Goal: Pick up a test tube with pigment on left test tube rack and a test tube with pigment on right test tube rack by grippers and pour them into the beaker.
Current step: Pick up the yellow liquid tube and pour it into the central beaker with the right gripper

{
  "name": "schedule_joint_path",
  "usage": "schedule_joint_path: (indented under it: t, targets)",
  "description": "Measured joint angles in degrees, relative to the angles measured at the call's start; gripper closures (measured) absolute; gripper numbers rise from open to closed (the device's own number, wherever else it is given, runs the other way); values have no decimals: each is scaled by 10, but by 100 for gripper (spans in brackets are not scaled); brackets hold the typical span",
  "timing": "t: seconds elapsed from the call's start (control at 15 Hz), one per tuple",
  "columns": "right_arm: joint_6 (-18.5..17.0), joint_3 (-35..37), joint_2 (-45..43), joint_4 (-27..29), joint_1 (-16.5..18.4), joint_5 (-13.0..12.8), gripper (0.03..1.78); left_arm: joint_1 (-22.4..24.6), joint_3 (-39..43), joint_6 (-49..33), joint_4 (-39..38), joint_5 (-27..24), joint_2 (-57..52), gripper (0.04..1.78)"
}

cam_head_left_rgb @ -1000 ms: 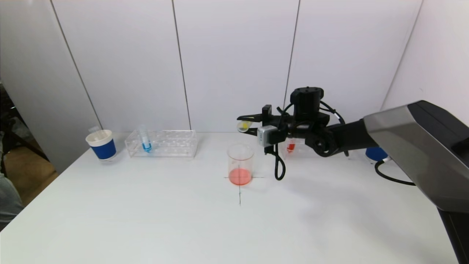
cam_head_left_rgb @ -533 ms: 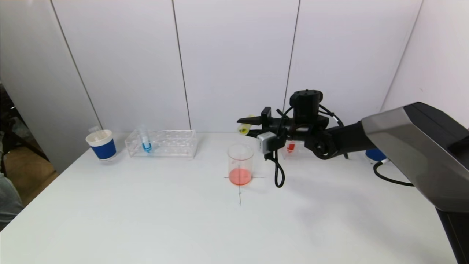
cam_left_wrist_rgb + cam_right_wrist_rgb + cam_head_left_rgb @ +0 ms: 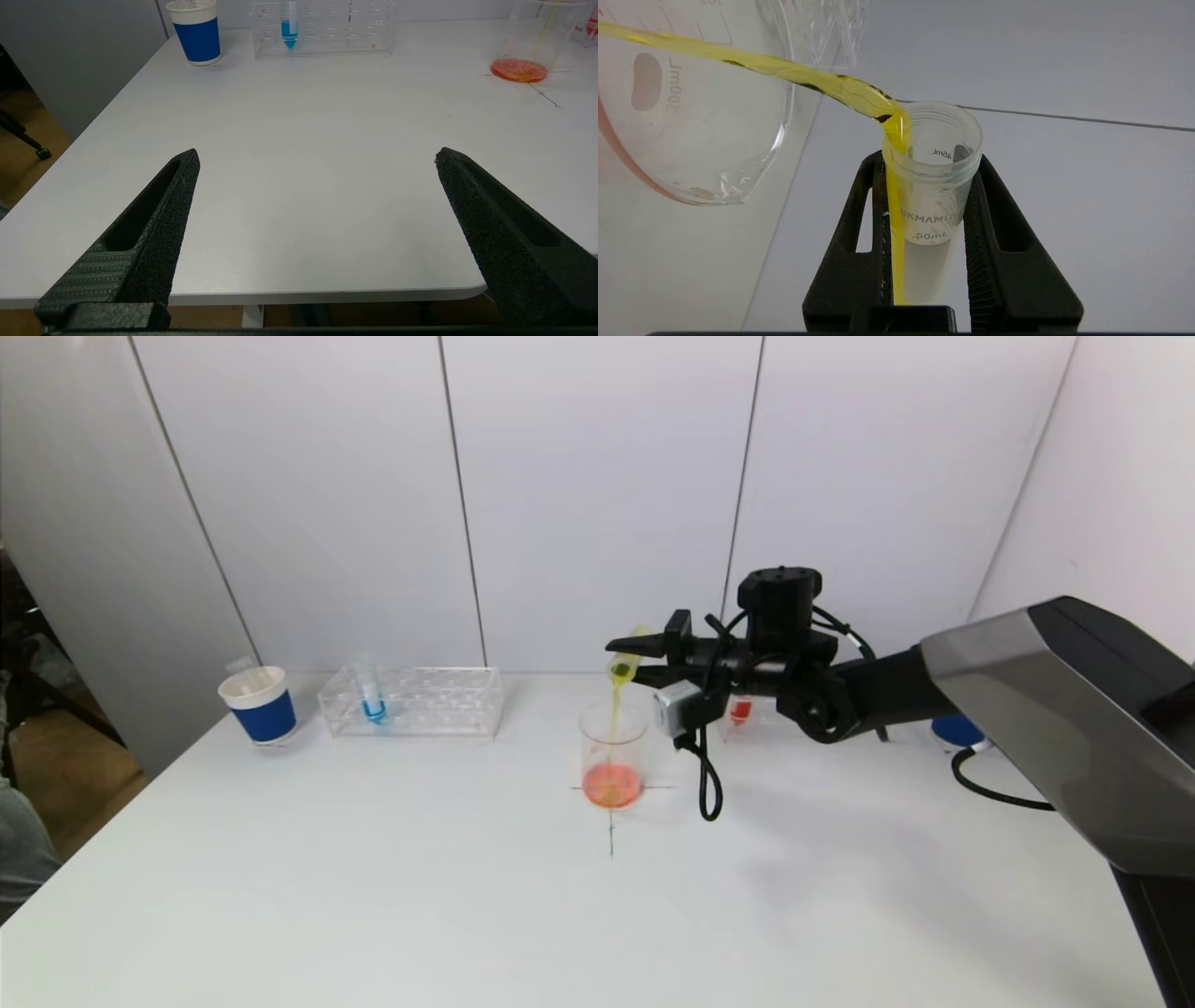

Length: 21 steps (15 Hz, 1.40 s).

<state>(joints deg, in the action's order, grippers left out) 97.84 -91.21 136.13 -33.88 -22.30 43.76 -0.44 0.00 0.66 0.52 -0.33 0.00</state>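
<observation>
My right gripper (image 3: 624, 657) is shut on a clear test tube (image 3: 626, 661), tilted mouth-down over the glass beaker (image 3: 612, 747). A thin stream of yellow pigment runs from the tube into the beaker, which holds orange-red liquid. In the right wrist view the tube (image 3: 931, 186) sits between the fingers (image 3: 852, 242) with yellow liquid leaving its rim toward the beaker (image 3: 691, 116). The left rack (image 3: 411, 700) holds a tube with blue pigment (image 3: 372, 695). The right rack (image 3: 747, 709) holds a red-pigment tube, partly hidden behind the arm. My left gripper (image 3: 317, 156) is open and empty, high above the table by the table's near edge.
A blue and white paper cup (image 3: 258, 703) stands left of the left rack. Another blue cup (image 3: 954, 725) is partly hidden behind the right arm. A black cross is drawn on the white table (image 3: 467, 896) under the beaker. A cable hangs below the right wrist.
The right gripper has tilted the tube further, mouth down. Yellow pigment, earlier still inside the tube, now streams into the beaker. The left arm has not moved.
</observation>
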Motion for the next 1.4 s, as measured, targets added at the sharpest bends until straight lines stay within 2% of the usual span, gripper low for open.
schedule_joint_path:
  t: [0.4, 1.0, 1.4]
  targets:
    - [32, -3, -1, 0, 1, -12, 131, 0, 0, 0, 0, 0, 0, 6]
    - [106, -6, -9, -4, 0, -68, 131, 0, 0, 0, 0, 0, 0, 6]
    - [149, -5, -18, -2, -7, -86, 131, 0, 0, 0, 0, 0, 0, 6]
